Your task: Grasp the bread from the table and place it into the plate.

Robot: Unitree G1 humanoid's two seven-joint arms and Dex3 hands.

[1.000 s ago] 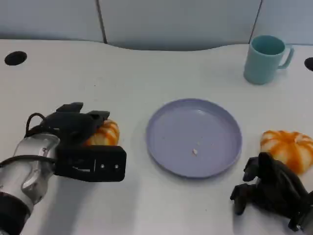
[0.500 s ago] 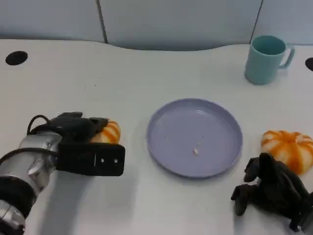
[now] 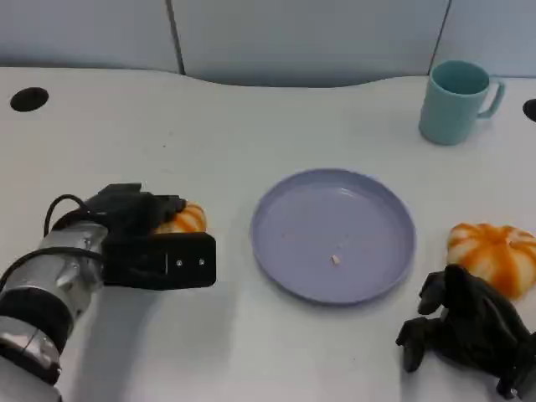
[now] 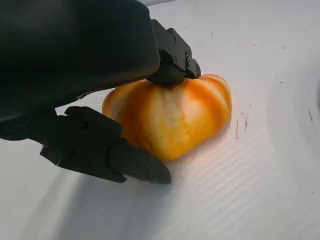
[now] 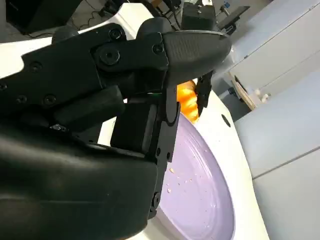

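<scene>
Left hand sits over the bread near the desk's left edge, left of the plate. Left wrist view: one finger presses on top of the bread, another finger lies low along its side by the desk surface, so the fingers are closing around it. Bread rests on the desk, not lifted. Whether the grip is firm, cannot tell.

Plate is lavender, round, mid-desk, holding a few small crumbs. Bread and plate are apart, a strip of bare desk between them.

Right hand rests near the desk's front right corner, fingers curled in, holding nothing. Right wrist view: its black fingers are folded close together, with the plate beyond.

Second orange-striped bread lies just behind the right hand, right of the plate, near the desk's right edge, not touching the plate. Teal mug stands upright near the back right corner, handle to the right. Dark round hole in the desk near the back left corner.
</scene>
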